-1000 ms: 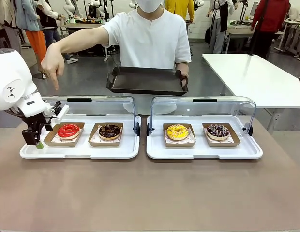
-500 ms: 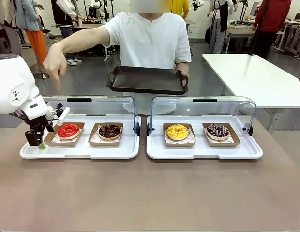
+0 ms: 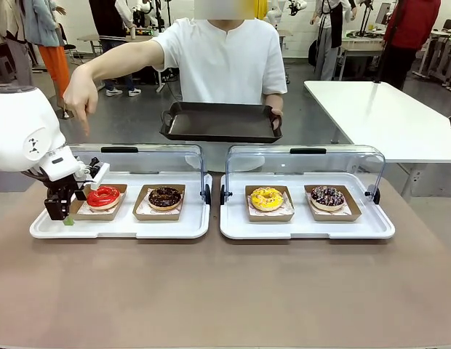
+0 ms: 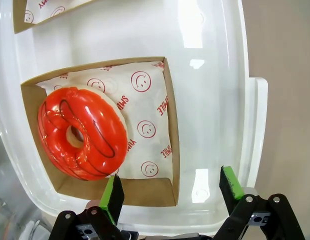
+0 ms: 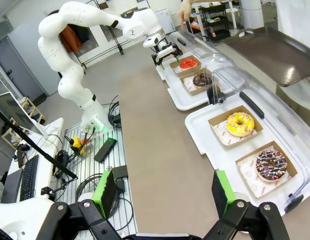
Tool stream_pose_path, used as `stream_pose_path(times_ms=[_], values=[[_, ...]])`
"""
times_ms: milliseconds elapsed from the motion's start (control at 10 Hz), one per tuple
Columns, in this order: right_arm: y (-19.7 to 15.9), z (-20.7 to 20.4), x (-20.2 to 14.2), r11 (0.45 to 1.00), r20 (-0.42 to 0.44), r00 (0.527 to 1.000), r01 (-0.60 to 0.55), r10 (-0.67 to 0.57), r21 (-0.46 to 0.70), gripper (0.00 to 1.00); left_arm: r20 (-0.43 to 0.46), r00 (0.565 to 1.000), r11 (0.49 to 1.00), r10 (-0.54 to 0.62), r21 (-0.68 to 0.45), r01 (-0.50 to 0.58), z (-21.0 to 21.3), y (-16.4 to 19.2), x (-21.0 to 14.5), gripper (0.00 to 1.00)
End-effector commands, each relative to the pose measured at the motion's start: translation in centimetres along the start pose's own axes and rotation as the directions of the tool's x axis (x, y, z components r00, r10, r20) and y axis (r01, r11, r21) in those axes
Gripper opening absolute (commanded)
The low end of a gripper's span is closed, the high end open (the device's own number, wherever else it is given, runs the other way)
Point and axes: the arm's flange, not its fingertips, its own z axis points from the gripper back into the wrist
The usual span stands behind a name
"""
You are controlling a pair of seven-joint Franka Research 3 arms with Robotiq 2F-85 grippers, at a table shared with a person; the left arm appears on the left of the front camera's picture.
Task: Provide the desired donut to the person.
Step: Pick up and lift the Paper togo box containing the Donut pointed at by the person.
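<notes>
While the person's hand (image 3: pixel 80 98) points down at the red donut (image 4: pixel 82 132), I take that one as the donut wanted. It sits in its cardboard box (image 4: pixel 170 145) at the left end of the left tray (image 3: pixel 120 229), under the raised clear lid (image 3: pixel 149 156).

My left gripper (image 4: pixel 172 190) hangs just over the box's outer side with its jaws fully spread and nothing between them. In the wrist view one finger stands above the box's edge and the other above the bare white tray floor, so the jaws straddle the cardboard wall.

I judge the clean way is to grip that wall, not the icing. I would go straight down, let the inner pad slip between the paper liner and the wall clear of the donut, and close gently so the card does not buckle. Then I would lift level, since a tilt could slide the donut out, and carry it to the dark tray (image 3: pixel 220 122) that the person holds.

My right gripper (image 5: pixel 162 192) is also spread and empty, well back from the trays.
</notes>
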Motion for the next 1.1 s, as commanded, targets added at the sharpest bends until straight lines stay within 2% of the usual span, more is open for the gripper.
stream_pose_path(times_ms=[0,800,900,1000], values=[[-0.05,-0.08,0.00,1.000,0.013,1.000,-0.007,0.007,0.007,1.00,0.033,0.999,1.000,-0.017,-0.011,0.018,-0.28,0.53,-0.45,1.00],[-0.05,-0.08,0.00,1.000,0.013,1.000,-0.007,0.007,0.007,1.00,0.007,1.000,0.997,0.012,-0.081,-0.012,-0.93,0.56,-0.57,1.00],[-0.05,-0.08,0.00,1.000,0.013,1.000,-0.007,0.007,0.007,1.00,0.010,1.000,0.997,0.011,-0.076,-0.010,-0.96,0.64,-0.58,0.91],[-0.05,-0.08,0.00,1.000,0.013,1.000,-0.007,0.007,0.007,1.00,0.012,1.000,0.998,0.011,-0.069,-0.011,-1.00,0.55,-0.50,0.52]])
